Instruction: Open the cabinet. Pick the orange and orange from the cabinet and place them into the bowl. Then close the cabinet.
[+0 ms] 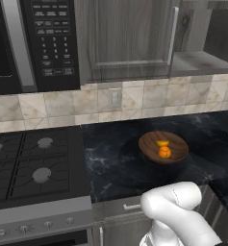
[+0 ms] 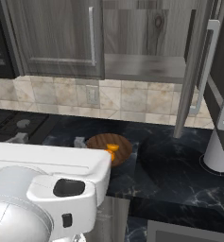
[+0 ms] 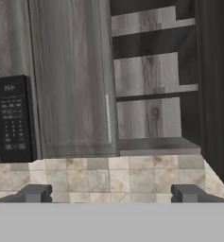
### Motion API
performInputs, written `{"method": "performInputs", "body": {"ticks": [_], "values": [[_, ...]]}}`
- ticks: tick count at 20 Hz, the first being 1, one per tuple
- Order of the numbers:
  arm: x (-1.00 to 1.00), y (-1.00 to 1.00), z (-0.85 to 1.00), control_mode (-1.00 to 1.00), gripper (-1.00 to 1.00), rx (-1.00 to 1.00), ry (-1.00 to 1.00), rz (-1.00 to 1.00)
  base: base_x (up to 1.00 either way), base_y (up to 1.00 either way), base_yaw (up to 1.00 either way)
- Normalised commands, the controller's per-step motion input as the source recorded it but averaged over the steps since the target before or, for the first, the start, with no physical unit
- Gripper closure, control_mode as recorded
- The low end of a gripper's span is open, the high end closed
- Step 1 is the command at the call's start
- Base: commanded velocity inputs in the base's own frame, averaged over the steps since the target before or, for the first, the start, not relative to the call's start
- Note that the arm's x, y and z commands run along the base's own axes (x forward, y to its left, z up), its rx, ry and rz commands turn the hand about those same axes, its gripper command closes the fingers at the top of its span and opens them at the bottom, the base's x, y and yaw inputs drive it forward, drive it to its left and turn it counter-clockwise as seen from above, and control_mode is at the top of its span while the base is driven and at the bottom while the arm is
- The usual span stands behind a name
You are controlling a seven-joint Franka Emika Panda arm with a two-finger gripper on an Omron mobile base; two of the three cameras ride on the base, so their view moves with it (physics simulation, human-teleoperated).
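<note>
The cabinet [image 3: 71, 80] hangs above the counter with its left door shut and its right door [image 2: 198, 71] swung wide open. Bare shelves [image 3: 151, 108] show inside. The wooden bowl [image 1: 175, 144] sits on the dark counter below. Two oranges lie in it, one orange [image 1: 165, 152] in front and the other orange [image 1: 162, 142] just behind, touching. In the right base view the bowl [image 2: 123, 142] and an orange [image 2: 112, 147] peek out past my arm. My gripper [image 3: 112, 194] is open and holds nothing, facing the cabinet from a distance, well short of its handle [image 3: 107, 118].
A black microwave [image 1: 33, 43] hangs left of the cabinet, above a gas stove [image 1: 33, 163]. A wall outlet [image 1: 115, 97] sits in the tiled backsplash. A white cylinder [image 2: 217, 151] stands on the counter at the right, beneath the open door.
</note>
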Motion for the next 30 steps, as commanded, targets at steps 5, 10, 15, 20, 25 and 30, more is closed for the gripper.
{"method": "performInputs", "body": {"ticks": [5,10,15,20,25,30], "values": [[0.27,-0.37,0.0,-1.0,-1.0,0.0,-0.01,0.07,0.0,0.0,0.0],[0.26,-0.37,-0.03,-1.0,-1.0,0.0,-0.03,0.08,0.0,0.0,0.0],[0.31,-0.32,-0.15,-1.0,-1.0,0.0,-0.08,0.09,0.0,0.0,0.0],[0.34,-0.29,-0.03,-1.0,-1.0,0.0,-0.05,0.06,0.0,0.0,0.0],[0.4,-0.24,0.0,-1.0,-1.0,0.0,-0.01,0.01,0.0,0.0,0.0],[0.38,-0.25,0.0,-1.0,-1.0,0.0,-0.01,0.0,0.0,0.0,0.0]]}}
